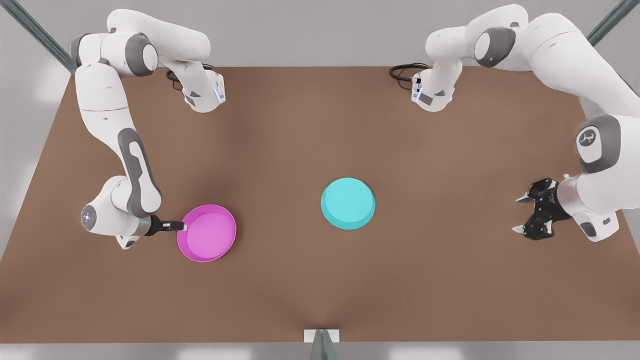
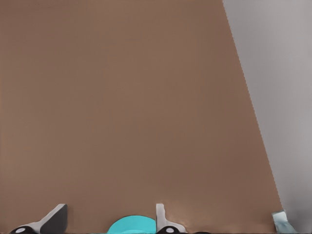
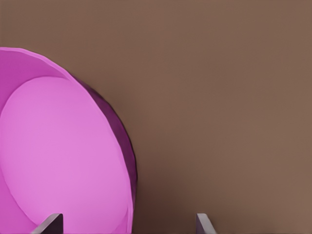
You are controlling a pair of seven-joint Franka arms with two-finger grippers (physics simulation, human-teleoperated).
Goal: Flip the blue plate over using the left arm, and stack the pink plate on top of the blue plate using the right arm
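Note:
The blue plate [image 1: 348,203] lies near the table's middle with its flat underside up. My left gripper [image 1: 518,215] hovers open at the front view's right, well away from that plate; its wrist view shows the spread fingers [image 2: 54,220] and a sliver of the blue plate [image 2: 131,225] far beyond them. The pink plate [image 1: 207,232] lies rim up at the front view's left. My right gripper [image 1: 181,226] reaches sideways to that plate's near rim. Its fingers [image 3: 51,223] stand open, with the pink plate [image 3: 58,156] close ahead and its rim between them.
The brown table [image 1: 320,290] stretches wide around both plates. Black cables [image 1: 402,74] lie at the back by the arm bases. A grey post [image 1: 321,345] stands at the front edge. The table's side edge [image 2: 253,107] runs past the left gripper.

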